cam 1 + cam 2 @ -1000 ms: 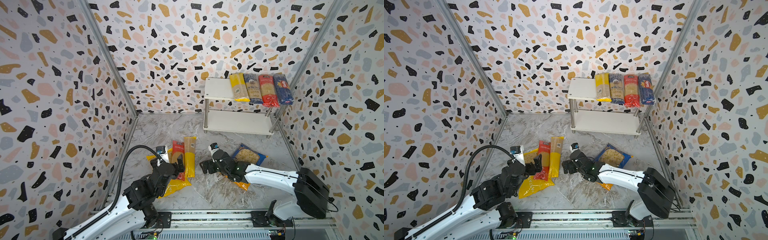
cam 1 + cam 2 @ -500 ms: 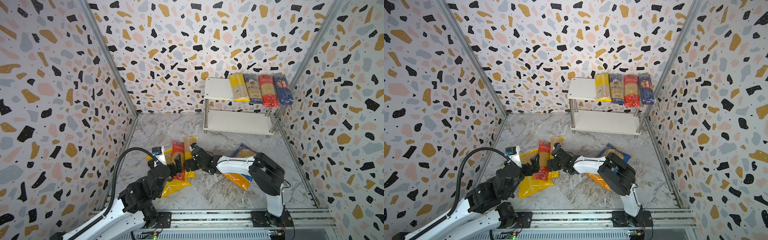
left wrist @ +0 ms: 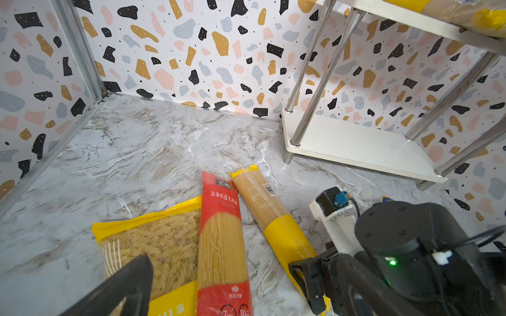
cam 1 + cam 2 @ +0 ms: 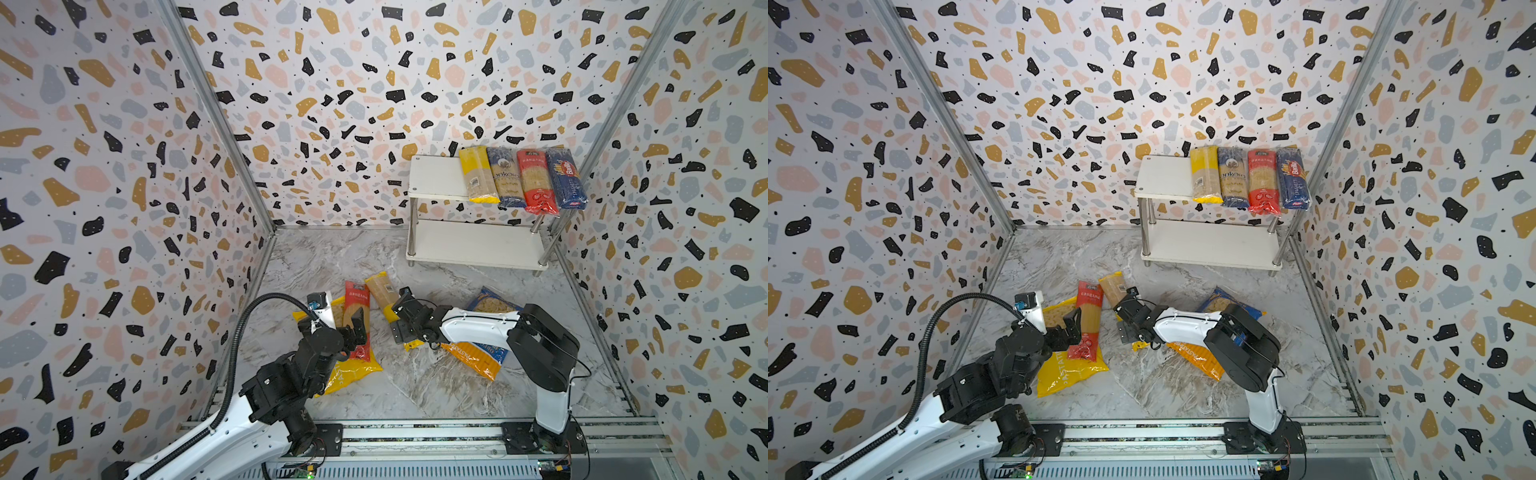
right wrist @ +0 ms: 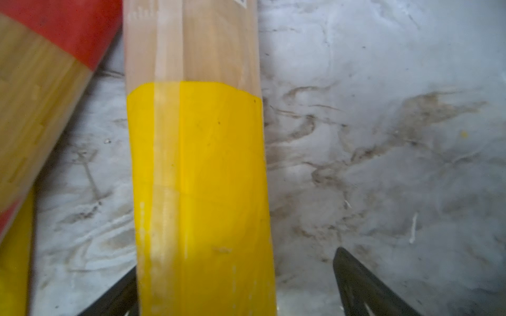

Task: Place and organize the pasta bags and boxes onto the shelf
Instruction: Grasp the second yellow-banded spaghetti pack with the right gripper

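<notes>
**Four packs lining the shelf (image 4: 434, 176), four lying on the marble floor (image 4: 332, 257)**

Terrazzo-patterned walls (image 4: 332, 83) are closing in the floor on three sides, and the shelf is standing in the far right corner. Its top board is carrying a yellow pack (image 4: 478, 174), a blue-grey pack (image 4: 505, 176), a red pack (image 4: 536, 180) and a dark-blue Barilla pack (image 4: 565, 178) side by side. On the floor, a red spaghetti pack (image 3: 221, 232) is lying partly on the yellow PASTATIME bag (image 3: 153, 240), with a yellow spaghetti pack (image 3: 262, 208) just beside it. The right arm (image 4: 478, 326) is crossing over the blue-orange bag (image 4: 478, 357) and hiding its middle. The right wrist view is showing a blurred stretch of the yellow spaghetti pack, with marble floor beside it and part of the red spaghetti pack at the left. The left gripper (image 4: 353, 328) is hovering over the red spaghetti pack with jaws spread wide, gripping nothing; it is not touching the pack. The right gripper (image 5: 235, 260) is straddling the yellow spaghetti pack, jaws wide, one finger (image 5: 117, 295) right against the pack and the other well apart from it.
</notes>
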`<state>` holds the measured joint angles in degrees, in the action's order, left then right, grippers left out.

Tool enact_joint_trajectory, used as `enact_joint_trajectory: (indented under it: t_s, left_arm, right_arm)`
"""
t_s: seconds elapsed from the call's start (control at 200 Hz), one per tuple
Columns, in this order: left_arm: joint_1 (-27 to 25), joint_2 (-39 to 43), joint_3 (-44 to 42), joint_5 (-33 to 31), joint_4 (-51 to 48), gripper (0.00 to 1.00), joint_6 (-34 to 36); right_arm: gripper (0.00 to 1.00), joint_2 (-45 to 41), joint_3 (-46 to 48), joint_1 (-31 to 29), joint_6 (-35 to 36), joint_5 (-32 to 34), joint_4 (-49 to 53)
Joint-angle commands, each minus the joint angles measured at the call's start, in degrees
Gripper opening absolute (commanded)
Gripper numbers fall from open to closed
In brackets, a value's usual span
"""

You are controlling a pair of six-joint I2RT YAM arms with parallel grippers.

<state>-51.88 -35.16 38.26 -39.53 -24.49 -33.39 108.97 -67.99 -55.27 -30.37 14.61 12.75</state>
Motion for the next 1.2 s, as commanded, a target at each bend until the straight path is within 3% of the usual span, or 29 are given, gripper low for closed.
enact_joint_trajectory:
  t_s: [0.0, 0.205, 0.395, 0.45, 0.576, 0.771, 0.841, 1.196]
  left_arm:
    - [0.1, -0.4, 0.7, 0.0, 2.4, 0.99, 1.4]
    - [0.0, 0.6, 0.2, 0.2, 2.3, 0.99, 0.8]
    - [0.1, 1.3, -0.7, 0.1, 2.6, 1.00, 0.2]
    - [0.0, 1.1, -0.6, 0.2, 2.6, 1.00, 0.1]
    - [0.1, 1.0, -0.3, 0.3, 2.1, 0.99, -0.2]
    - [0.0, 1.9, -0.3, 0.3, 1.9, 0.99, -0.4]
    - [0.0, 2.0, -0.2, 0.2, 2.1, 1.00, -0.3]
    - [0.1, 2.0, 0.6, 0.8, 2.1, 1.00, -0.6]
  right_arm:
    - [0.97, -2.0, 1.7, -0.6, 2.3, -3.2, -1.5]
    - [0.97, -1.0, 4.7, -1.5, 3.2, -6.3, -5.8]
    - [0.94, 0.8, 6.0, -1.9, 3.1, -4.2, -7.9]
    - [0.84, 1.7, 5.9, -1.8, 3.1, -3.6, -7.5]
    - [0.44, 2.2, 6.3, -1.7, 1.9, -3.3, -6.3]
    - [0.17, -3.5, 11.5, -1.7, 1.7, -7.8, -9.0]
    - [0.00, -6.6, 13.2, -1.7, 1.2, -8.9, -9.7]
    - [0.00, -23.9, 14.9, -1.7, 0.8, -10.6, -6.7]
